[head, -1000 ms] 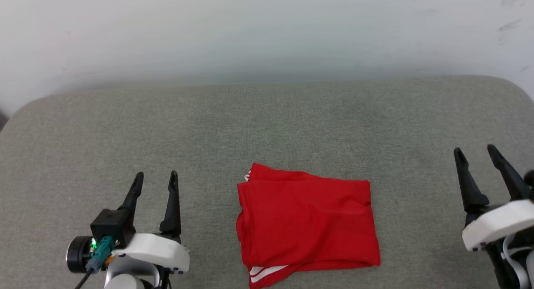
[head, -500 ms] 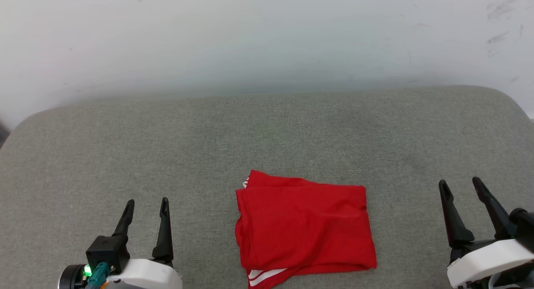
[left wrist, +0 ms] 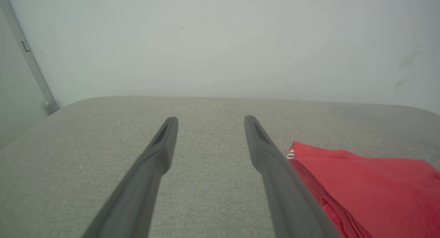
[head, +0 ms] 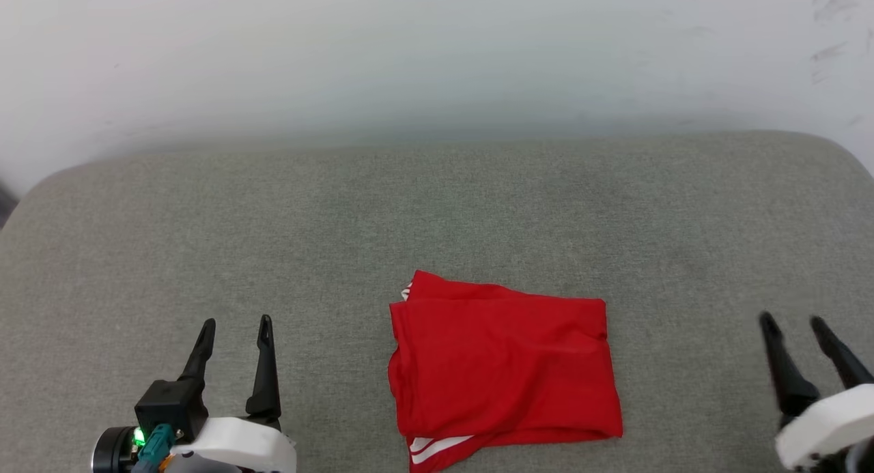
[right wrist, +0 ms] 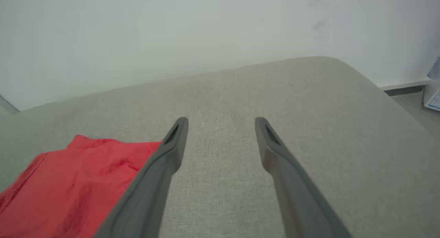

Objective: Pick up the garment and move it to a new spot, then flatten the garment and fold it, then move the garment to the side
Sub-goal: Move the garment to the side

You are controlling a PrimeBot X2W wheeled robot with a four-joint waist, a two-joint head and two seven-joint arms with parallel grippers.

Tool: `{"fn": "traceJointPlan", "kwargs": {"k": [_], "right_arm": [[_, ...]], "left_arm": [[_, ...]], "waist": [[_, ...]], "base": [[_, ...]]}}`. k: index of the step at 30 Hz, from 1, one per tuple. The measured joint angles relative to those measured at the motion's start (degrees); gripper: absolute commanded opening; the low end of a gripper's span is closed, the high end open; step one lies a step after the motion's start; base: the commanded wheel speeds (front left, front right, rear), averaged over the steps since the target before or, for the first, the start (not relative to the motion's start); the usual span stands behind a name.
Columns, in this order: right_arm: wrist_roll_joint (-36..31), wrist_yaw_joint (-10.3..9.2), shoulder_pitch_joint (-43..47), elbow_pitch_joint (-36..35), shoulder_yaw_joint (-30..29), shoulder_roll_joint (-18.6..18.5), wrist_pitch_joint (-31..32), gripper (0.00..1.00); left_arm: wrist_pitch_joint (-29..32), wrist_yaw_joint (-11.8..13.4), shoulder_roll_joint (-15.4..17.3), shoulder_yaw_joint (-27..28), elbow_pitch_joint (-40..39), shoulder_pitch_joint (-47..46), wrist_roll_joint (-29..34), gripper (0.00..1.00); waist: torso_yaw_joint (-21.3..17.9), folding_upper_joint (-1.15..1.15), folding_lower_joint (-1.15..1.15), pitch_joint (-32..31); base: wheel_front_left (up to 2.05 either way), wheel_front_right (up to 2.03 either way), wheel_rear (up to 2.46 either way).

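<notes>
- The garment point(head: 504, 370) lies folded into a rough rectangle on the grey padded surface point(head: 437, 213), in the near middle of the head view, with plain red cloth facing up.
- White stripes point(head: 437, 447) peek out from under its near-left corner, and a small bit of white trim shows at the far-left corner.
- The top layer is mostly smooth, with soft creases near the left edge; the right edge is straight.
- The left gripper point(head: 236, 321) hovers over bare surface to the left of the garment, well apart from it, fingers spread wide with nothing between them.
- In the left wrist view the red cloth sits just beyond the right-hand finger point(left wrist: 271, 159), which overlaps it in that view; the finger does not appear to touch the cloth.
- The right gripper point(head: 793, 319) is over bare surface to the right of the garment, also well apart from it.
- Its fingers look smeared in the head view, but the right wrist view shows them clearly parted and empty.
- A pale wall point(head: 437, 50) rises behind the surface.
</notes>
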Motion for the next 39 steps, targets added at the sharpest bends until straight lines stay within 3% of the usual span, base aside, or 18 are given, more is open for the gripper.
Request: {"fn": "traceJointPlan", "kwargs": {"k": [6,11,14,19,24,28,29,30,31,39], "right_arm": [[9.53,-0.01,-0.61,9.72,-7.36,-4.79,13.57,1.00],[17.55,-0.01,-2.61,16.91,-10.35,-5.59,26.08,1.00],[21.07,-0.01,-4.16,20.41,-11.65,-3.94,33.18,1.00],[31.19,-0.01,-8.27,23.27,-12.56,2.08,41.57,1.00],[36.73,-0.01,-11.79,26.82,-13.07,4.50,45.32,1.00],[40.03,0.00,-15.71,30.96,-12.35,5.30,44.06,1.00],[40.07,0.00,-15.95,31.60,-11.71,5.22,43.95,0.87],[40.06,0.00,-16.29,32.08,-10.92,5.09,43.68,0.29],[40.06,0.00,-16.64,32.43,-10.34,4.98,43.31,0.00],[36.61,-0.01,-16.81,29.51,-0.75,0.53,38.45,0.00]], "left_arm": [[-0.05,-0.30,-0.90,0.69,-0.43,-0.99,0.44,1.00],[-0.09,-0.86,-2.20,1.08,-1.10,-1.60,1.51,1.00],[-0.09,-1.60,-2.92,1.62,-0.69,-2.02,1.68,1.00],[-0.15,-3.04,-4.42,2.01,0.36,-2.85,2.49,1.00],[-0.15,-4.07,-5.70,2.53,0.70,-4.04,3.10,1.00],[-0.15,-5.14,-6.75,3.43,1.42,-4.93,4.22,1.00],[-0.15,-5.20,-6.89,3.57,1.54,-4.93,4.56,1.00],[-0.15,-5.50,-7.05,3.70,1.68,-4.94,4.65,1.00],[-0.15,-5.64,-7.16,3.86,1.78,-4.94,4.88,1.00],[-0.15,-6.70,-7.75,4.88,2.21,-4.92,6.10,1.00]], "waist": [[1.37,0.00,0.00,0.78],[3.43,0.00,0.00,1.61],[4.96,0.00,0.00,2.06],[7.82,0.00,0.00,2.72],[10.73,0.00,0.00,3.59],[13.53,0.00,0.00,4.65],[13.83,0.00,0.00,4.73],[14.09,0.00,0.00,4.77],[14.28,0.00,0.00,4.78],[13.02,0.00,0.00,4.16]], "base": [[0.00,0.00,0.00],[0.00,0.00,0.00],[0.00,0.00,0.00],[0.00,0.00,0.00],[0.00,0.00,0.00],[0.00,0.00,0.00],[0.00,0.00,0.00],[0.00,0.00,0.00],[0.00,0.00,0.00],[0.00,0.00,0.00]]}}
